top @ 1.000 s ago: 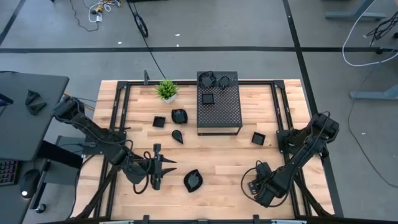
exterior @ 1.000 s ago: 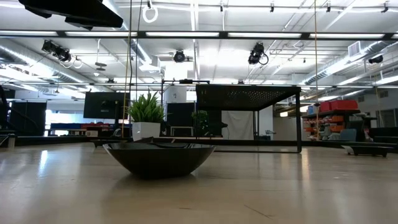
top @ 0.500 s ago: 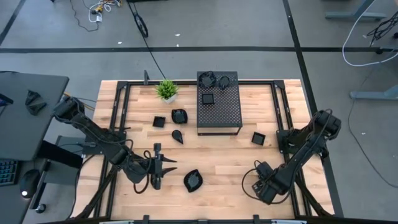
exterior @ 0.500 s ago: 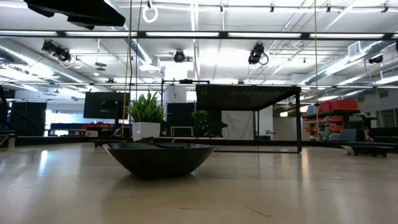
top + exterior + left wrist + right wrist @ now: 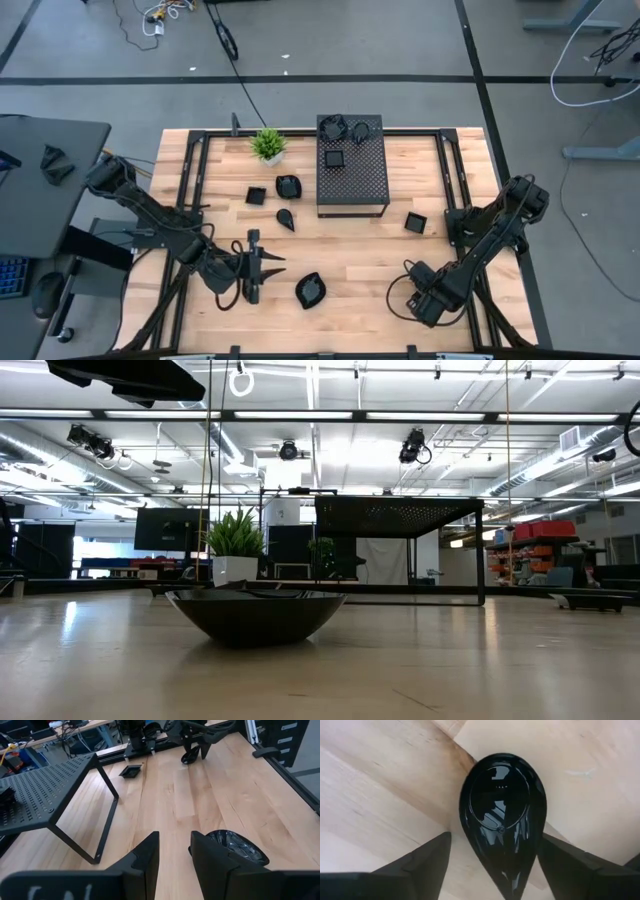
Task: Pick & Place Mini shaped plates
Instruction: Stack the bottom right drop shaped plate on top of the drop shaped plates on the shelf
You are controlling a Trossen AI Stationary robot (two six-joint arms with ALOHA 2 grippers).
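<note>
High view: your right gripper sits low near the desk's front right corner, and over the last second its arm has only shifted a touch; the left gripper has not moved, parked near the front edge just beside a leaf plate. Other plates lie loose mid-desk, such as a square one toward the right edge, and several rest on the box at the back. Low view: a dark cable loop has come into view at the right edge; one plate sits on the wood with the box and plant behind. Left wrist view: fingers are apart and empty, a plate just beside them. Right wrist view: your fingers spread wide either side of a teardrop plate, not yet touching it. I'd judge you're lined up to close.
</note>
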